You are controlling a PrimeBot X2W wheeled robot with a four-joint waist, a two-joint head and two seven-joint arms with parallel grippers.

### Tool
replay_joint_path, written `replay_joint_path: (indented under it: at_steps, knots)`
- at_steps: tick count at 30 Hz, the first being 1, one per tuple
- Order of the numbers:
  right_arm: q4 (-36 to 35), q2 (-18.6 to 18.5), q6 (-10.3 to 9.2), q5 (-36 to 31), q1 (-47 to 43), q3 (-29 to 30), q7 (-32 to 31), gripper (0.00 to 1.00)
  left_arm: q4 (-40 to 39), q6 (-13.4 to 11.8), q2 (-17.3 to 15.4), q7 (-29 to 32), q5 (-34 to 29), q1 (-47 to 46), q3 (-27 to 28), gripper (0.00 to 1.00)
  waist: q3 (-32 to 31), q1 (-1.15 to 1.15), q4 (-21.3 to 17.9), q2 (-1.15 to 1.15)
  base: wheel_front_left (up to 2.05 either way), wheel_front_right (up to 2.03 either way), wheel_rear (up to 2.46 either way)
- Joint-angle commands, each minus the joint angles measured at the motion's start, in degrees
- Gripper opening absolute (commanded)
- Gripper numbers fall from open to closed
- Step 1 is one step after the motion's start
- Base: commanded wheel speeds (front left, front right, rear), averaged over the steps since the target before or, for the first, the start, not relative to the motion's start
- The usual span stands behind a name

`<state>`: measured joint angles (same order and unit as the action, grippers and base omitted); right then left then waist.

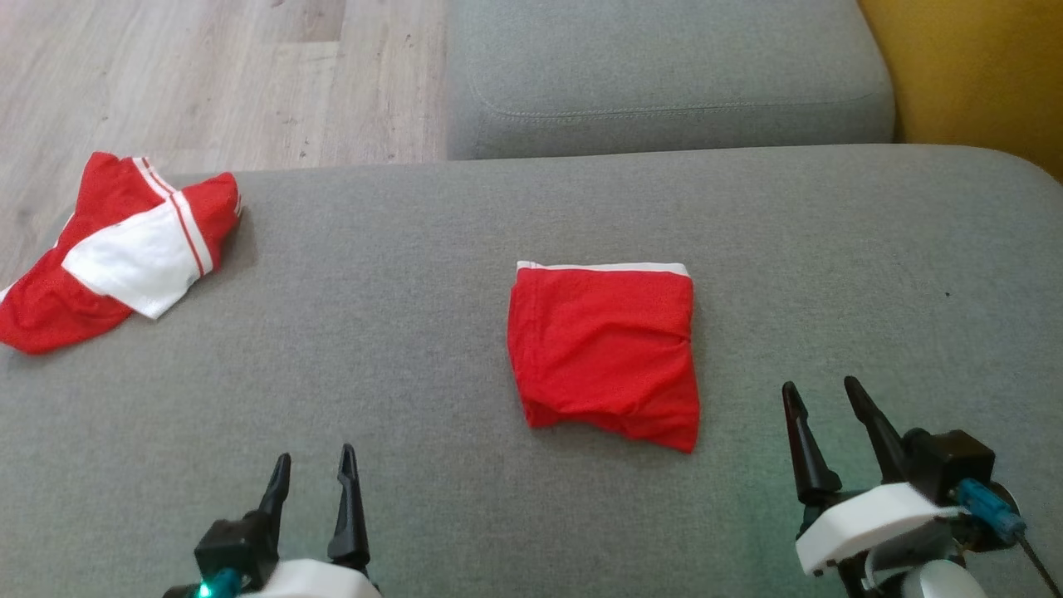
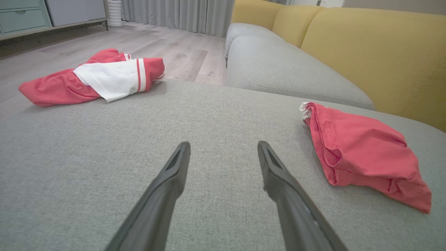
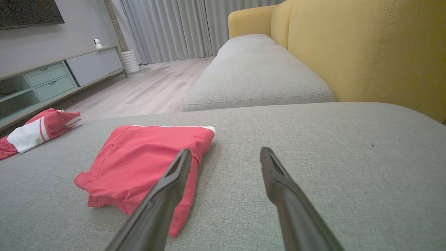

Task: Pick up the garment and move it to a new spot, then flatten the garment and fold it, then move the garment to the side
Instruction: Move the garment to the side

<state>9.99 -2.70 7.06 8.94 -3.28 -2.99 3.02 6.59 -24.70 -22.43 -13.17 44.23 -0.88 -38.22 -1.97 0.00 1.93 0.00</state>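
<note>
The left tool [image 1: 315,453] is held released, its jaws spread and empty, over the sofa [image 1: 415,349] at the near edge. The right tool [image 1: 820,384] is likewise released and empty, at the near right. The garment [image 1: 604,353], red with a white band along its far edge, is laid folded on the sofa between the tools, nearer the right one and touched by neither. A second garment [image 1: 124,249], red and white, is seen crumpled at the sofa's far left edge, well apart.
</note>
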Motion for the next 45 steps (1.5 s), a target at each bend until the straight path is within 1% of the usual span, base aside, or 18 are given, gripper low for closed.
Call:
replay_joint_path:
  at_steps: [1, 4, 7, 15, 17, 21, 23, 28, 33, 34, 35, 36, 37, 38, 39, 43, 45]
  knots:
    - [-2.2, -0.2, 0.43, -0.2, 0.9, -1.0, -0.1, 1.0, -1.6, 0.0, -0.9, -0.3, -0.1, -3.0, 1.8, 1.0, 0.2, 0.0, 0.2, 0.0, 0.0, 0.0, 0.0]
    - [-1.8, -0.2, 0.43, -0.8, 1.3, -1.1, -1.3, 1.0, -1.8, -0.1, -1.0, -0.2, -0.2, -3.2, 1.7, 1.0, 0.7, 0.0, 0.6, 0.0, 0.0, 0.0, 0.0]
    - [-1.4, -0.2, 0.43, -1.1, 3.3, -1.4, -4.3, 1.0, -1.9, -0.1, -1.0, -0.2, -0.4, -3.5, 1.6, 1.0, 1.4, 0.0, 1.0, 0.0, 0.0, 0.0, 0.0]
    - [1.5, -0.2, 0.43, -0.6, 13.6, -1.2, -15.5, 1.0, -3.3, -0.1, -1.3, 0.3, -1.4, -5.8, 1.2, 1.0, 5.1, 0.0, 3.5, 0.0, 0.0, 0.0, 0.0]
    - [3.1, -0.2, 0.43, 0.5, 16.3, -1.3, -18.7, 1.0, -3.7, -0.2, -1.3, 0.4, -1.7, -6.5, 1.2, 1.0, 6.1, 0.0, 4.3, 0.0, 0.0, 0.0, 0.0]
    - [7.2, -0.2, 0.43, 1.4, 21.7, 0.8, -23.8, 1.0, -4.0, 0.0, -1.1, 0.4, -2.2, -7.6, 0.8, 1.0, 8.4, 0.0, 6.1, 0.0, 0.0, 0.0, 0.0]
    - [10.1, -0.2, 0.43, 2.9, 23.8, 1.5, -26.4, 1.0, -4.1, 0.2, -0.8, 0.5, -2.5, -8.3, 0.4, 1.0, 9.4, 0.0, 7.1, 0.0, 0.0, 0.0, 0.0]
    - [15.2, -0.2, 0.43, 4.5, 27.7, 1.9, -29.3, 1.0, -4.6, 0.4, -0.2, 1.0, -3.2, -10.0, -0.4, 1.0, 11.6, 0.0, 9.5, 0.0, 0.0, 0.0, 0.0]
    - [17.9, -0.2, 0.43, 3.2, 29.8, 1.8, -30.1, 1.0, -5.2, 0.0, -0.1, 1.0, -3.5, -10.9, -0.4, 1.0, 13.0, 0.0, 10.3, 0.0, 0.0, 0.0, 0.0]
    - [18.4, -0.2, 0.43, 3.1, 30.2, 1.8, -30.3, 0.91, -5.3, 0.0, -0.2, 1.0, -3.6, -11.0, -0.4, 1.0, 13.2, 0.0, 10.4, 0.0, 0.0, 0.0, 0.0]
    - [19.0, -0.2, 0.43, 3.1, 30.5, 1.8, -30.5, 0.76, -5.4, -0.1, -0.2, 1.0, -3.6, -11.1, -0.3, 1.0, 13.5, 0.0, 10.4, 0.0, 0.0, 0.0, 0.0]
    - [19.6, -0.2, 0.43, 3.0, 30.9, 1.7, -30.7, 0.55, -5.5, -0.2, -0.3, 0.9, -3.8, -11.1, -0.2, 1.0, 13.7, 0.0, 10.4, 0.0, 0.0, 0.0, 0.0]
    - [20.0, -0.2, 0.43, 3.0, 31.2, 1.4, -31.0, 0.43, -5.7, -0.3, -0.4, 0.8, -3.9, -11.2, -0.1, 1.0, 14.0, 0.0, 10.3, 0.0, 0.0, 0.0, 0.0]
    - [20.3, -0.2, 0.43, 3.2, 31.6, 1.0, -31.0, 0.27, -5.9, -0.4, -0.4, 0.7, -4.0, -11.3, 0.0, 1.0, 14.4, 0.0, 10.1, 0.0, 0.0, 0.0, 0.0]
    - [20.5, -0.2, 0.43, 3.3, 32.0, 0.7, -31.0, 0.0, -6.1, -0.5, -0.5, 0.7, -4.1, -11.5, 0.0, 1.0, 14.7, 0.0, 9.8, 0.0, 0.0, 0.0, 0.0]
    - [21.1, -0.6, 0.43, 2.2, 33.5, 0.3, -29.6, 0.0, -7.1, -0.4, -0.5, 1.1, -4.5, -12.4, -0.3, 1.0, 15.6, 0.0, 8.1, 0.0, 0.0, 0.0, 0.0]
    - [21.0, -1.0, 0.43, 3.0, 33.8, -0.3, -29.3, 0.0, -7.6, -0.4, -0.6, 1.3, -4.7, -12.9, -0.5, 1.0, 15.8, 0.0, 6.7, 0.0, 0.0, 0.0, 0.0]
